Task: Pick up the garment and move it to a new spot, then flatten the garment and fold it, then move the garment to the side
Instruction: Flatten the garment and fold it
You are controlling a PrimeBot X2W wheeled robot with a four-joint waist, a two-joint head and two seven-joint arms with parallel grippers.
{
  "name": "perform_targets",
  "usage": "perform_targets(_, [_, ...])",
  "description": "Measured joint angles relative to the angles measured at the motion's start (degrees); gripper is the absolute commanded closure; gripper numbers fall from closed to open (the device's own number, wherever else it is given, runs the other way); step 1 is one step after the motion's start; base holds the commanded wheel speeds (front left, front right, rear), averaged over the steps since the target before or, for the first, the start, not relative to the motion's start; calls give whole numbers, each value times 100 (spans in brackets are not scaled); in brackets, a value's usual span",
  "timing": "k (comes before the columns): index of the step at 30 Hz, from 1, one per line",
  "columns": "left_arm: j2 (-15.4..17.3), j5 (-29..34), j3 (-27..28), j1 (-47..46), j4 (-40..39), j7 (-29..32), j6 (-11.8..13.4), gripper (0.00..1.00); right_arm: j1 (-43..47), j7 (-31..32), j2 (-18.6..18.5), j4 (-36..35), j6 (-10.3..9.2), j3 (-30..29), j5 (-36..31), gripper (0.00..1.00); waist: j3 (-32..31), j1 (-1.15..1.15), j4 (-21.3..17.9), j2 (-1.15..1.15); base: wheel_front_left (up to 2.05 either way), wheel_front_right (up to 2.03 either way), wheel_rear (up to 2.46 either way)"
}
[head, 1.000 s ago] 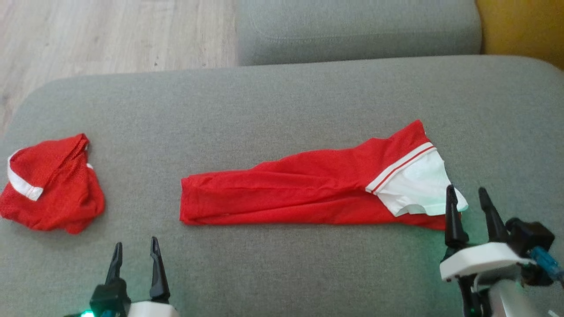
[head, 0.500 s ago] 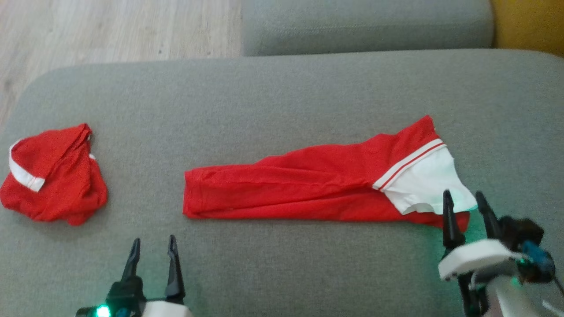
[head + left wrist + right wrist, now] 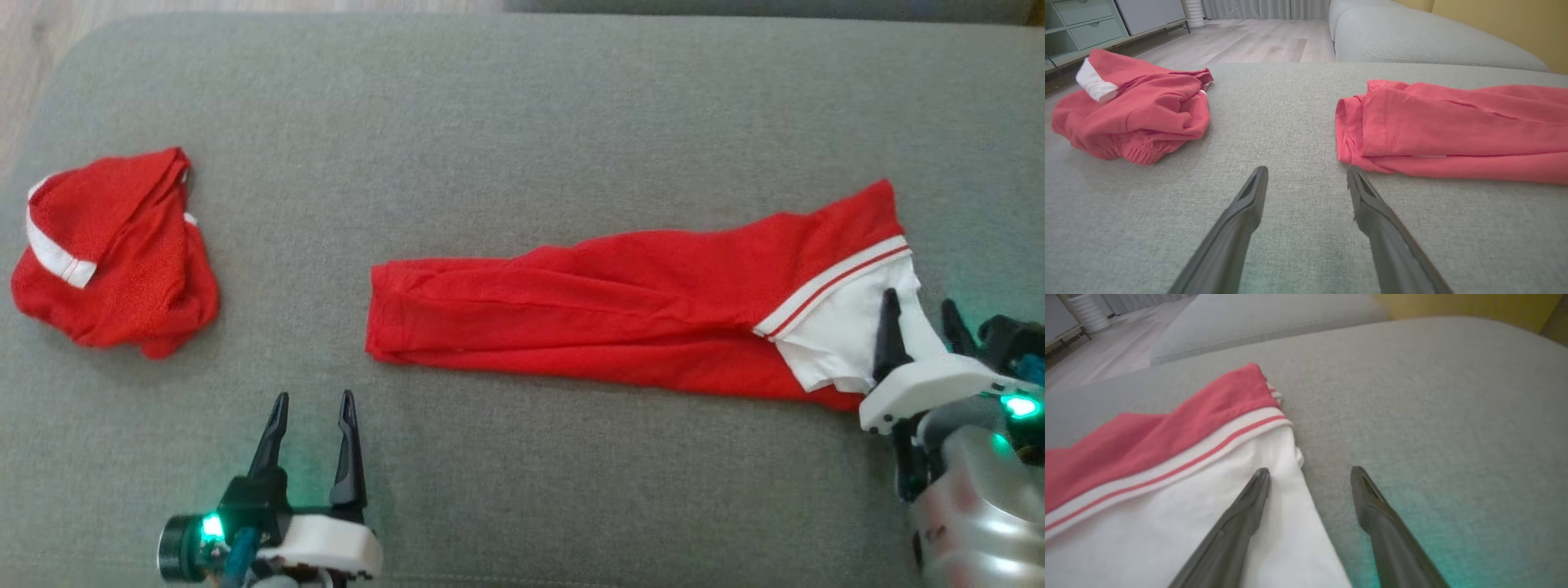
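- Right tool [image 3: 918, 300], jaws wide and empty, straddles the white end of the garment [image 3: 588, 318].
- Left tool [image 3: 314, 396], equally wide, hovers near the garment's red end; sofa cushion [image 3: 522, 98] beneath.
- Folding looks under way; next, grip both ends.

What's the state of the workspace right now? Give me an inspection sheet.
Surface: grey sofa cushion, bare around the cloth.
Job's things: long red garment, folded lengthwise, white sleeve at the robot's right end.
Clutter: bunched red garment at far left.
Grippers: left gripper open over bare cushion near the garment's left end; right gripper open, one finger over the white sleeve.
Cables: blue lead at the left gripper's base.
Surroundings: wood floor, drawer cabinet, yellow cushion.
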Motion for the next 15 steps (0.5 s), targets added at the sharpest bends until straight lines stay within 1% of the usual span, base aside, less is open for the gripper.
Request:
perform_targets(4, [0,-8,-9,-130,9,0,0,0,-237,-36,-37,388,0,237,355,0,120,0,89,0,0,0,0])
perform_targets(7, [-1,-8,-31,-194,1,0,-1,0,-393,-37,-63,524,0,650,706,0,156,-1,117,0,0,0,0])
perform_targets(8, [0,-8,-74,-198,-1,0,-4,0,-402,-56,-62,564,0,911,1010,0,158,-1,122,0,0,0,0])
perform_targets(13, [-2,-21,-221,-198,-7,0,-7,0,-392,-73,-101,590,0,1535,1731,0,133,-1,119,0,0,0,0])
perform_targets(14, [-2,-48,-252,-198,-7,0,-8,0,-384,-55,-122,584,0,1679,1853,29,122,-1,116,0,0,0,0])
perform_targets(15, [-2,-58,-282,-197,-7,0,-8,0,-365,-33,-140,565,0,1807,1958,96,110,-1,114,0,0,0,0])
